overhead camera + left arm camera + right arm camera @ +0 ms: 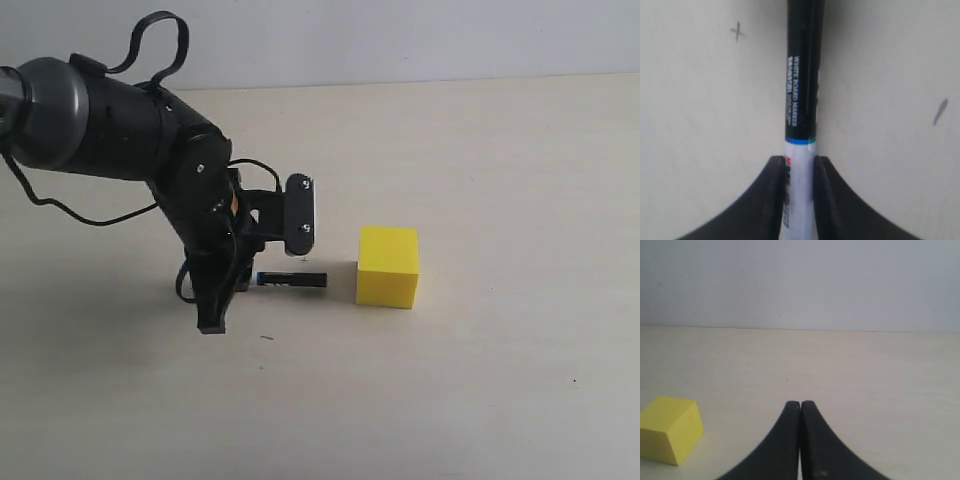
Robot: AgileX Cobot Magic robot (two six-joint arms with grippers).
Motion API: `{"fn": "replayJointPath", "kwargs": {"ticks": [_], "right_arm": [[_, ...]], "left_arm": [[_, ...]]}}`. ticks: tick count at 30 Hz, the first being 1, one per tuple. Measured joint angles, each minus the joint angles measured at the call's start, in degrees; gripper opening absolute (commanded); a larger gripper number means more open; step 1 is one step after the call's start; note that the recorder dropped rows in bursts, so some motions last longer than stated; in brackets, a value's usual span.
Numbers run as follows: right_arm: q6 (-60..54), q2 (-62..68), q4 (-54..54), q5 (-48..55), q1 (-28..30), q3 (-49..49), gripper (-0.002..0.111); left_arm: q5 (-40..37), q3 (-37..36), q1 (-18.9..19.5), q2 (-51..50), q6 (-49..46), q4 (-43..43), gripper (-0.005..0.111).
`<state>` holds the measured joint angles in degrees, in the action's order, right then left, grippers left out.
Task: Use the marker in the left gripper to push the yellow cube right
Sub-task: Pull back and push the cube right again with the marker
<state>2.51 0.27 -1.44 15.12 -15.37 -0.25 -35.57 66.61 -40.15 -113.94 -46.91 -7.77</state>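
The yellow cube [388, 266] sits on the pale table [500, 150], right of centre. My left gripper [243, 284] reaches down to the left of it, shut on the marker [292, 280]. The marker lies level just above the table, with its black cap end pointing right at the cube and a short gap between them. In the left wrist view both fingers [775, 190] clamp the white barrel, and the marker [802, 90] sticks out past my left gripper [799, 159]. My right gripper [800, 402] is shut on nothing, with the cube [670, 430] off to its side.
The glossy black arm [100, 125] with its loose cables fills the left of the exterior view. Small pen marks dot the table: a cross [738, 32], a dash [940, 111] and a speck [267, 338]. A pale wall [400, 40] stands behind the table.
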Motion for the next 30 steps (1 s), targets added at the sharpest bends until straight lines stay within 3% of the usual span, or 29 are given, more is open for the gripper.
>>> {"fn": "replayJointPath", "kwargs": {"ticks": [4, 13, 23, 26, 30], "right_arm": [[0.0, 0.0, 0.0, 0.0, 0.0, 0.0, 0.000], [0.0, 0.0, 0.0, 0.0, 0.0, 0.0, 0.000], [0.0, 0.0, 0.0, 0.0, 0.0, 0.0, 0.000], [0.0, 0.0, 0.0, 0.0, 0.0, 0.0, 0.000], [0.0, 0.0, 0.0, 0.0, 0.0, 0.0, 0.000]], "left_arm": [[-0.8, 0.0, 0.8, 0.0, 0.4, 0.3, 0.000], [1.9, 5.7, -8.6, -1.5, 0.5, 1.9, 0.000], [-7.8, 5.9, -4.0, -1.7, 3.5, 1.9, 0.000], [-6.6, 5.9, -4.3, -1.7, 3.8, 1.9, 0.000], [1.5, 7.1, -7.3, -2.3, 3.8, 2.2, 0.000]]}}
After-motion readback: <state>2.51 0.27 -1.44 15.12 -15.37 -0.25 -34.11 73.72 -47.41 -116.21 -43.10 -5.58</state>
